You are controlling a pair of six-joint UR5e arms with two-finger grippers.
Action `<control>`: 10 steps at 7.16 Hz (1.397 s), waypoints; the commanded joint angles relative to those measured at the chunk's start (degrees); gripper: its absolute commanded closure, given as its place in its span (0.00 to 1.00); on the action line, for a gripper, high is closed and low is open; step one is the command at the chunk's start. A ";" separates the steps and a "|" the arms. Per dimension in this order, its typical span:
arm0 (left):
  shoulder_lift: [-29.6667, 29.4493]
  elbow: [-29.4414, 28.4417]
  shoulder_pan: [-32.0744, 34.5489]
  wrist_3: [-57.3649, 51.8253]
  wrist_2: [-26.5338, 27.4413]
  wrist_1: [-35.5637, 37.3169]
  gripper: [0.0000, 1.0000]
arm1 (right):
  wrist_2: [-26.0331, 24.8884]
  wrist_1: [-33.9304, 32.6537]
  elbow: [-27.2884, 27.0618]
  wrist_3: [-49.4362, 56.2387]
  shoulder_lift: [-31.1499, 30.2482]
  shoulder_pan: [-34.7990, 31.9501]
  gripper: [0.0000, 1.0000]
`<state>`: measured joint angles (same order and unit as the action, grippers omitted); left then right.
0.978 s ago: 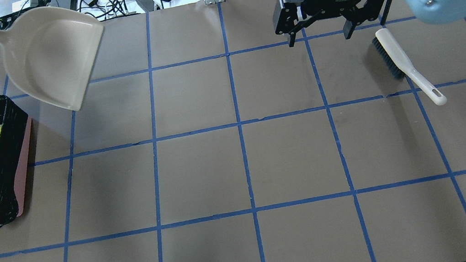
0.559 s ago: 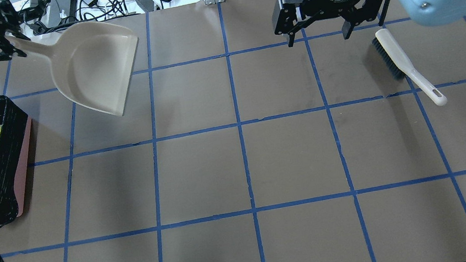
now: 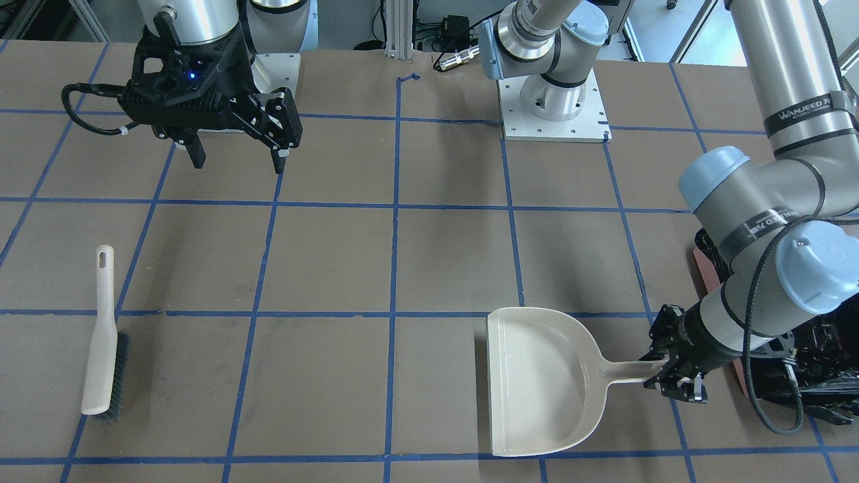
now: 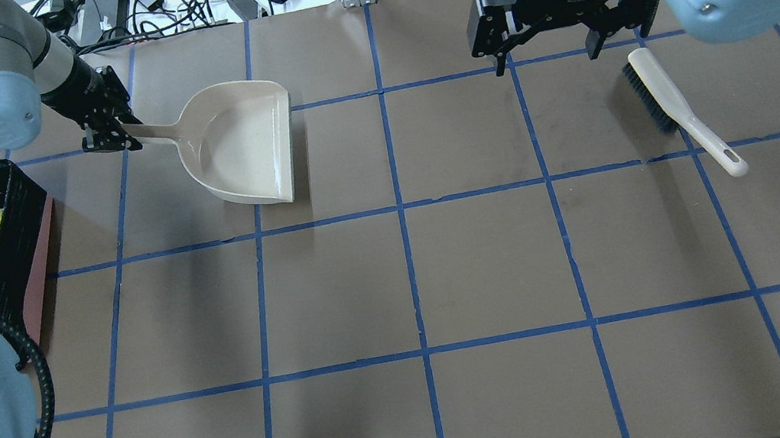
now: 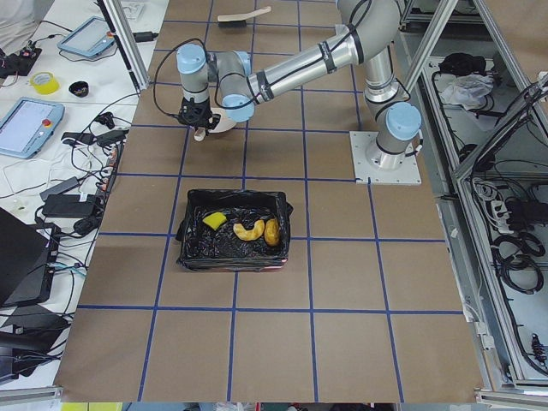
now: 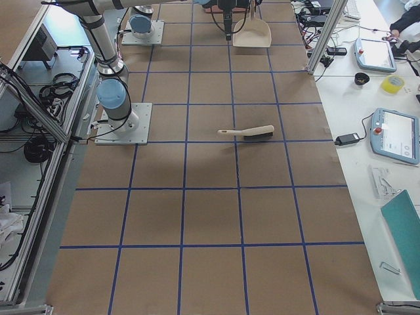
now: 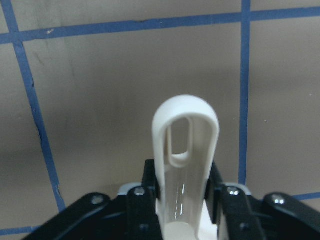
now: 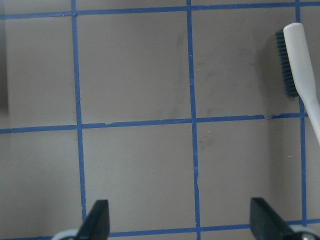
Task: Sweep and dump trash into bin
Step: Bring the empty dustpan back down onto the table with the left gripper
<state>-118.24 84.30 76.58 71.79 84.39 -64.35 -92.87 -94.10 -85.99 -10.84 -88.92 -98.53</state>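
trash: golden-brown lump (image 5: 272, 231), cream curved piece (image 5: 250, 229) and yellow sponge block (image 5: 214, 221), all lying inside the bin (image 4: 39, 260) on its black liner.
bin: on the table (image 4: 489, 258) on the robot's left, close under the left arm.
left fingers (image 7: 149, 181): clamped on either side of the dustpan (image 4: 242, 147) handle, just short of its looped end.
dustpan: empty, tilted with the handle end up, mouth turned toward the middle of the table; resting on it or just clear of it, cannot tell.
right fingers (image 3: 197, 151): spread wide, gripping nothing, hanging above the table near the brush (image 4: 674, 103) head.
brush: lying on the table on the robot's right, apart from both sets of fingers.
done, by judgement: sweeping and dumping, with every piece in the bin.
left, by judgement: little beyond setting the dustpan down and letting go.
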 commanded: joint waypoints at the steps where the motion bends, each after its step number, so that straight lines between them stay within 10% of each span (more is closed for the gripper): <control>1: -2.60 -0.54 -0.12 -4.60 -0.80 0.36 1.00 | 0.23 -0.29 0.29 0.11 0.06 0.18 0.00; 10: -4.72 -1.16 -1.88 -4.48 -0.89 1.33 1.00 | 0.15 -1.53 0.56 0.20 -0.38 0.71 0.00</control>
<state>-122.89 83.10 74.97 66.67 83.53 -63.02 -92.75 -95.64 -85.47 -10.65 -89.13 -97.82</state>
